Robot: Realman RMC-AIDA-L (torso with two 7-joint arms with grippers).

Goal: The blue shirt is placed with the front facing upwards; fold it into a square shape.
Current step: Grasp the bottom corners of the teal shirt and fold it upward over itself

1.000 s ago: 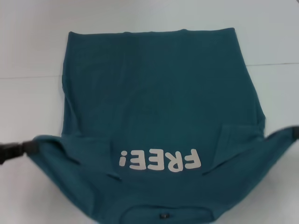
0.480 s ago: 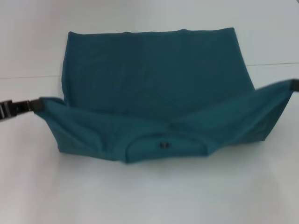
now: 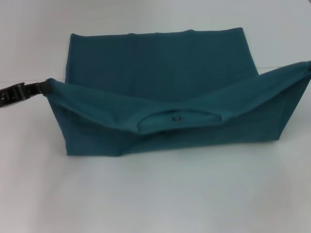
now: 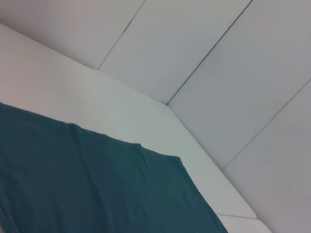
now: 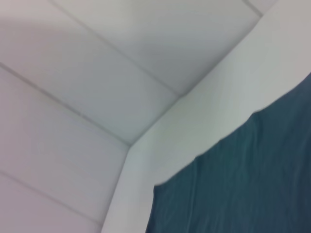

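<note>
head view shows left gripper [image 3: 43, 89], right gripper just out of view, jaws holding the blue shirt [image 3: 160, 73] corners, its far hem ahead.

Lab-like — bare white table [image 3: 155, 194], panelled walls [image 4: 233, 63]

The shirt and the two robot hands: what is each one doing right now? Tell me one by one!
blue shirt: near half lifted off the table by its two corners and carried over the far half; collar sags in the middle, print hidden.
left gripper: shut on the shirt's left corner, held above the table.
right gripper: just past the picture's edge, holding up the right corner; not visible.
</note>
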